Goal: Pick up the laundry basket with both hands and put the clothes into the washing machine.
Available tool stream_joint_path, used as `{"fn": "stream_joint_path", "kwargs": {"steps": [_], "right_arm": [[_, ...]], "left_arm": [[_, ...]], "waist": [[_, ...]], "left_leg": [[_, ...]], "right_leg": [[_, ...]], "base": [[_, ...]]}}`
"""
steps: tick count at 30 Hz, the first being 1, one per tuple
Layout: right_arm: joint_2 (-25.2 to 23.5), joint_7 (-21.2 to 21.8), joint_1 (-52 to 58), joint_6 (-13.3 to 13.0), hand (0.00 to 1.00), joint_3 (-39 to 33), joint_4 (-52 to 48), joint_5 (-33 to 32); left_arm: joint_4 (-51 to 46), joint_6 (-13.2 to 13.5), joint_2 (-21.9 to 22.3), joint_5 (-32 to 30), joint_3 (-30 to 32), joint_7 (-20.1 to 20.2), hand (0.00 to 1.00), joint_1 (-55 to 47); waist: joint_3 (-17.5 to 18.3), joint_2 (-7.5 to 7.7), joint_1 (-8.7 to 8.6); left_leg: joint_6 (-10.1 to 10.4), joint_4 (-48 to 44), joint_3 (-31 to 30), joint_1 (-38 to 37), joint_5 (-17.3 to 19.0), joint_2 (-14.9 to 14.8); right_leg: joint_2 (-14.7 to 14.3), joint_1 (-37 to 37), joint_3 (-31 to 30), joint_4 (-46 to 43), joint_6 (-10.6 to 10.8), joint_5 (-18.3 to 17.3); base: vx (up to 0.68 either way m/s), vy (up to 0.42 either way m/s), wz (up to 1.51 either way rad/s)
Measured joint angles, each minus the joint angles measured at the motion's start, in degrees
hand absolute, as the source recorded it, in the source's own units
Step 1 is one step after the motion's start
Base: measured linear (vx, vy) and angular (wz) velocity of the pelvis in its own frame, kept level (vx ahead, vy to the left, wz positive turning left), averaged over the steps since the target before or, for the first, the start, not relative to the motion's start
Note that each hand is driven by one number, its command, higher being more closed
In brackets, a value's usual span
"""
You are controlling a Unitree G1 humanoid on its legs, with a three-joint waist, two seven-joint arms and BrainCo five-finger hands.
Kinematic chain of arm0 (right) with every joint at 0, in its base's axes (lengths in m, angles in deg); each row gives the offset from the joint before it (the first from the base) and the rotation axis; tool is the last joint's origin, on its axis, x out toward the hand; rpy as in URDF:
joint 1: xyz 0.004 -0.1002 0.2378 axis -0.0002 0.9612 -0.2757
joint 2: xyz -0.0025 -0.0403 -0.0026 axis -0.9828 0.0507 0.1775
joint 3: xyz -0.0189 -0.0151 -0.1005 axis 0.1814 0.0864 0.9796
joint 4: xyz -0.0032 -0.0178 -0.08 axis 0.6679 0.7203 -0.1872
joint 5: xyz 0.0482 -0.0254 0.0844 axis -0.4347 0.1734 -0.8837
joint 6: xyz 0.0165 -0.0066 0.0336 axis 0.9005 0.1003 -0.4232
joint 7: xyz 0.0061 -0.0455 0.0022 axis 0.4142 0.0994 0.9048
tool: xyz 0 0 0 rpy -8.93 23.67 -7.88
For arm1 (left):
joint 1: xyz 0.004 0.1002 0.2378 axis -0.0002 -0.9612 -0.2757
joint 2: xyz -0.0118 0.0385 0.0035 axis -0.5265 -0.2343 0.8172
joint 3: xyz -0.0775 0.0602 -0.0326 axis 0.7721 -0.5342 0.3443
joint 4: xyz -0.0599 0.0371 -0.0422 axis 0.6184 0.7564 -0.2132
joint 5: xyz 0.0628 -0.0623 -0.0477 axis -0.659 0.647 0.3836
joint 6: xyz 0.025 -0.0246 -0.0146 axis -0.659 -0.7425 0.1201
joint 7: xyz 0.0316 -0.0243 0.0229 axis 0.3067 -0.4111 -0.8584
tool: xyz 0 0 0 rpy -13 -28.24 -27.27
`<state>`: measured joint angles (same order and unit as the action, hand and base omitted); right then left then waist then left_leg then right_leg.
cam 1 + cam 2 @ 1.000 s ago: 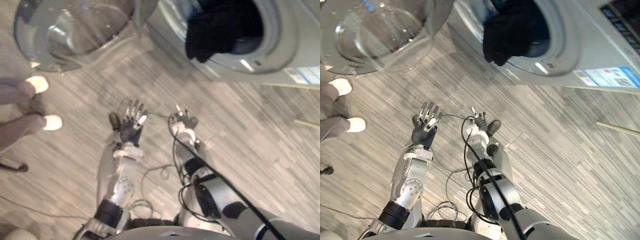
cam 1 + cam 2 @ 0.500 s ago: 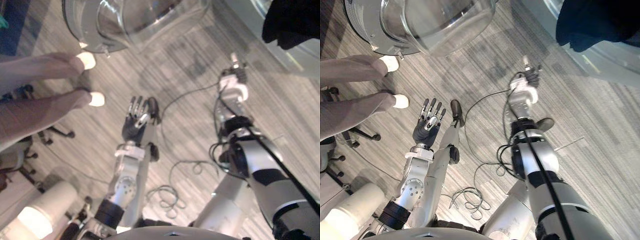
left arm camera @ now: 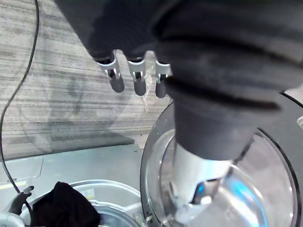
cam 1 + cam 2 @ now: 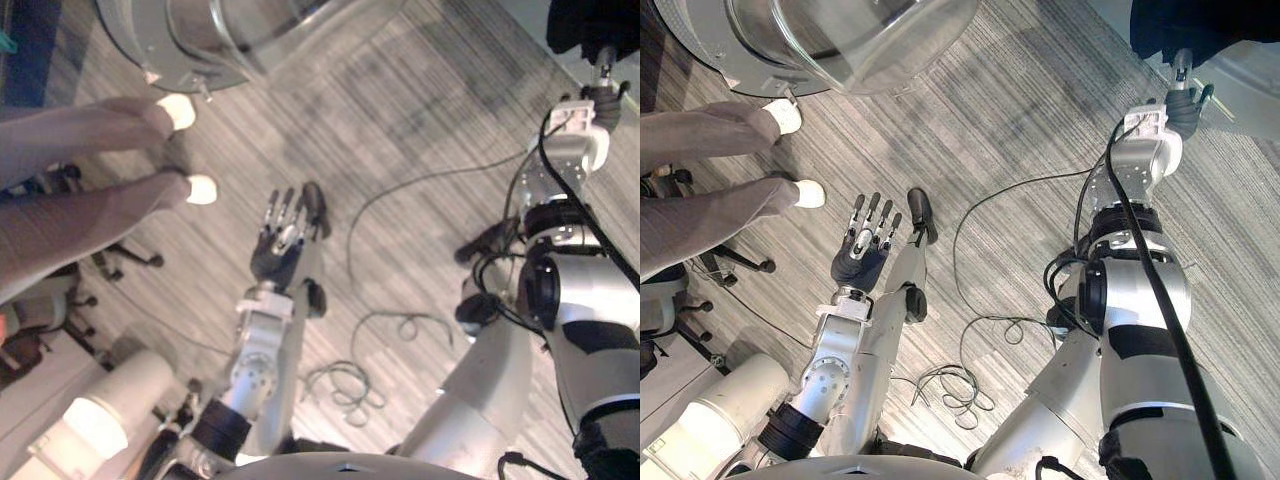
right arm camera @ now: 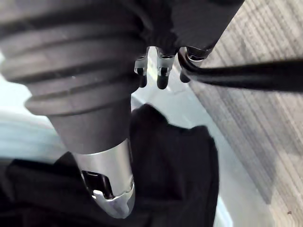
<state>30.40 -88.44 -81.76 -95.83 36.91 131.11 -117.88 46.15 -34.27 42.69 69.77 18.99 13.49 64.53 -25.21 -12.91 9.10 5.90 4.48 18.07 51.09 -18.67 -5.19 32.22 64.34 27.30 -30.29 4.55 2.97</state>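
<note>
Left hand (image 4: 862,262): fingers straight and spread, nothing in them; well above the floor (image 4: 1020,130), near a person.
Right hand (image 4: 1185,100): up at the washer (image 3: 71,165) mouth; fingers straight, thumb out, nothing held. The tips are close to the clothes, contact not clear.
Clothes (image 5: 170,161): dark bundle in the washer opening, part of it drooping over the rim.
Door (image 4: 840,40): glass, swung open, left of the opening.
Person (image 4: 700,190): legs at the left edge, beside the door.
</note>
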Motion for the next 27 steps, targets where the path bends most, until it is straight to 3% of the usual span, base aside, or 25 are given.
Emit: {"fn": "stream_joint_path", "kwargs": {"steps": [6, 7, 13, 16, 20, 21, 22, 23, 25, 27], "right_arm": [[0.77, -2.51, -1.73, 1.73, 0.00, 3.63, -1.65, -2.20], [0.71, -2.79, -1.74, 1.85, 1.00, 3.63, -1.66, -2.48], [-3.08, -6.74, -1.76, 1.11, 1.00, -2.64, -10.13, -7.83], [-5.62, -8.01, -1.22, -2.09, 1.00, -6.34, -14.80, -11.40], [-10.36, -8.06, 2.74, -8.45, 1.00, -12.15, -24.22, -13.93], [-9.87, -5.19, 4.26, -12.35, 1.00, -12.42, -32.72, -12.82], [-8.93, -4.17, 4.17, -13.73, 1.00, -12.60, -36.11, -12.77], [-5.97, -3.84, 3.71, -14.66, 1.00, -13.15, -40.32, -13.51], [-6.88, -3.82, 6.94, -14.60, 1.00, -12.86, -39.73, -14.37], [-6.92, -3.73, 7.01, -15.20, 1.00, -14.30, -40.22, -14.28]], "left_arm": [[-1.94, 0.02, 0.03, 0.32, 0.08, -0.23, 0.00, -0.34], [-2.02, 0.01, 0.03, 0.32, 0.03, -0.22, 0.00, -0.45], [-3.93, 0.16, 0.16, 0.33, -0.06, -0.03, 0.00, -3.04], [-3.86, 0.17, 0.45, 0.33, -0.04, -0.05, 0.00, -3.53], [-3.85, 0.19, 0.68, 0.98, 0.29, -0.08, 0.00, -3.70], [-3.86, 0.21, 0.68, 1.27, 0.42, -0.08, 0.00, -3.90], [-3.86, 0.21, 0.69, 1.29, 0.49, -0.09, 0.00, -4.03], [-3.86, 0.21, 0.68, 1.29, 0.53, -0.12, 0.00, -4.31], [-3.90, 0.27, 0.28, 1.27, -0.23, -0.16, 0.00, -5.36], [-3.73, 0.19, 0.26, 1.27, -1.84, -0.20, 0.00, -5.56]], "waist": [[-0.01, 0.02, -0.03], [-0.01, 0.02, -0.02], [-0.10, 0.15, -0.39], [-0.15, 0.22, -0.54], [-0.14, 0.29, -0.58], [-0.14, 0.36, -0.75], [-0.08, 0.51, -0.92], [-0.08, 1.06, -1.21], [0.41, 2.68, -1.00], [0.35, 2.77, -0.98]], "left_leg": [[0.48, -0.01, -0.66, 0.42, -1.10, -2.48], [0.40, -0.01, -0.75, 0.39, -1.17, -2.75], [-0.27, -0.01, -0.90, -0.08, -1.71, -4.27], [-0.53, -0.04, -0.94, -0.91, -2.17, -4.67], [-0.52, -0.04, -0.98, -3.60, -2.14, -4.75], [-0.43, -0.04, -1.10, -4.30, -1.99, -4.88], [-0.47, -0.04, -1.08, -4.47, -1.89, -4.95], [-0.46, -0.03, -0.96, -5.00, -1.53, -5.02], [-0.79, -0.03, 0.19, -5.67, -1.01, -5.54], [-0.81, -0.04, 0.68, -5.77, -1.01, -5.41]], "right_leg": [[-2.81, -2.26, 2.77, 2.55, -1.26, 1.19], [-3.05, -2.64, 3.17, 2.70, -1.34, 1.25], [-4.99, -5.64, 5.34, 5.58, -1.88, 3.00], [-5.59, -7.44, 6.24, 6.82, -1.93, 3.76], [-5.88, -11.01, 6.94, 7.96, -1.45, 4.17], [-6.22, -12.58, 7.74, 9.00, -1.20, 4.64], [-6.42, -13.08, 7.96, 9.49, -1.16, 4.89], [-6.64, -14.02, 8.19, 10.30, -1.02, 5.25], [-7.23, -15.11, 8.38, 11.51, -0.84, 5.54], [-6.98, -15.52, 8.78, 11.59, -0.75, 5.61]], "base": [[0.00, -0.069, -0.12], [-0.02, -0.065, -0.05], [-0.03, -0.040, -0.06], [-0.02, -0.031, -0.03], [-0.01, -0.044, 0.01], [-0.01, -0.038, 0.01], [-0.02, -0.036, 0.01], [-0.02, -0.029, -0.06], [-0.02, -0.031, -0.05], [0.00, -0.029, 0.09]]}}
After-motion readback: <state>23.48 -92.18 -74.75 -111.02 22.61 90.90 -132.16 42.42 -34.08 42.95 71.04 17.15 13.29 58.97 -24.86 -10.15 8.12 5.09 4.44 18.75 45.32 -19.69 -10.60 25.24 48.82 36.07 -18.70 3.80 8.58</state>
